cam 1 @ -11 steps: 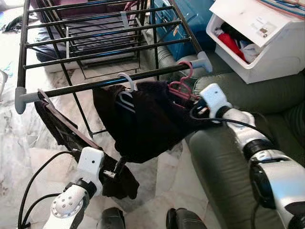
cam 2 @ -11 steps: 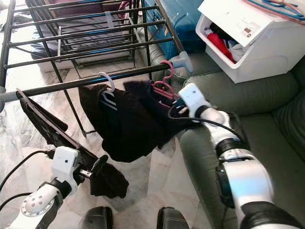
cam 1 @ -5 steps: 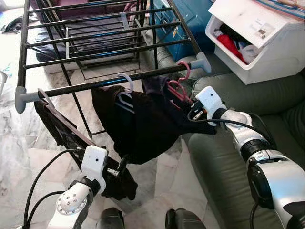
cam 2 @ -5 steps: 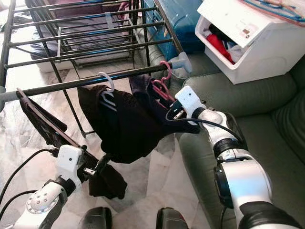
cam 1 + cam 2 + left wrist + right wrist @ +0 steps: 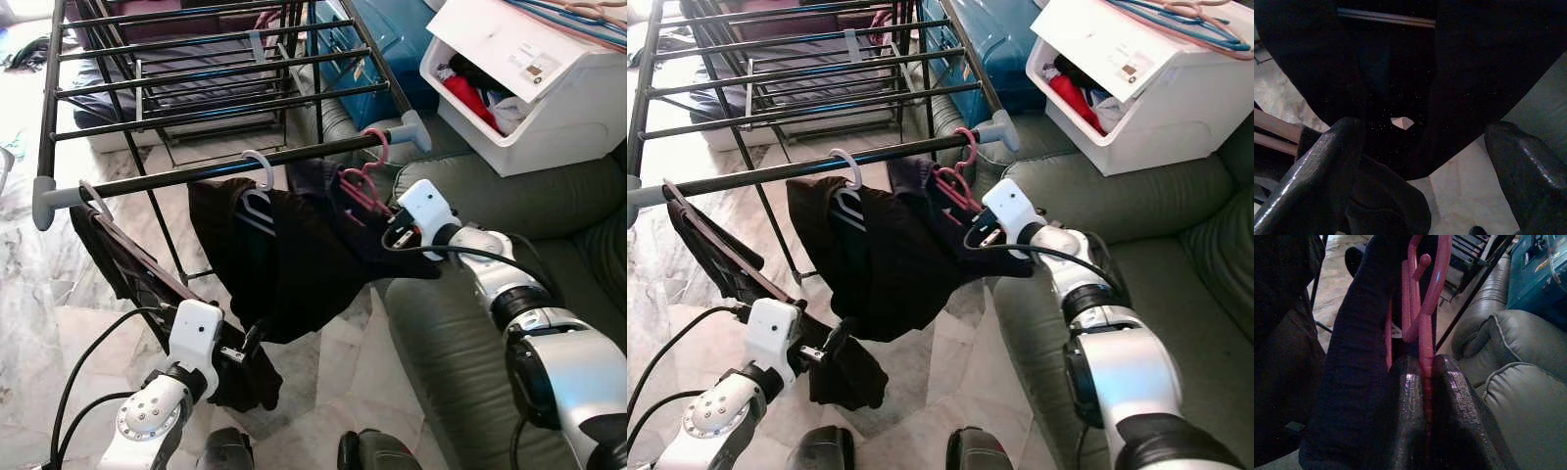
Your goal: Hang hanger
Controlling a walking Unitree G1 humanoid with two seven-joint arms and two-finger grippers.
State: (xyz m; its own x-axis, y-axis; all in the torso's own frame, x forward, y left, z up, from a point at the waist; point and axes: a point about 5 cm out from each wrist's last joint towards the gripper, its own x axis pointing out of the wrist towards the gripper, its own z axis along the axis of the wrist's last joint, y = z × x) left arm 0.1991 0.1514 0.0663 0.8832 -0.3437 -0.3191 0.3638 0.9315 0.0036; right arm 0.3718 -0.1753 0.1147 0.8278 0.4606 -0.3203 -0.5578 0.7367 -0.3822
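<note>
Nearest us, our left tool (image 5: 253,338) sits low with its fingers (image 5: 1317,171) spread wide, a dark cloth (image 5: 245,377) bunched beside one of them. Our right arm reaches forward over the green sofa (image 5: 460,333), its tool (image 5: 1425,382) pinched tight on the pink hanger (image 5: 364,181). The hanger stands nearly upright, its hook over the front rail of the black drying rack (image 5: 225,168), dark clothes (image 5: 294,255) draped on it. Farther right stands a white bin (image 5: 519,88).
</note>
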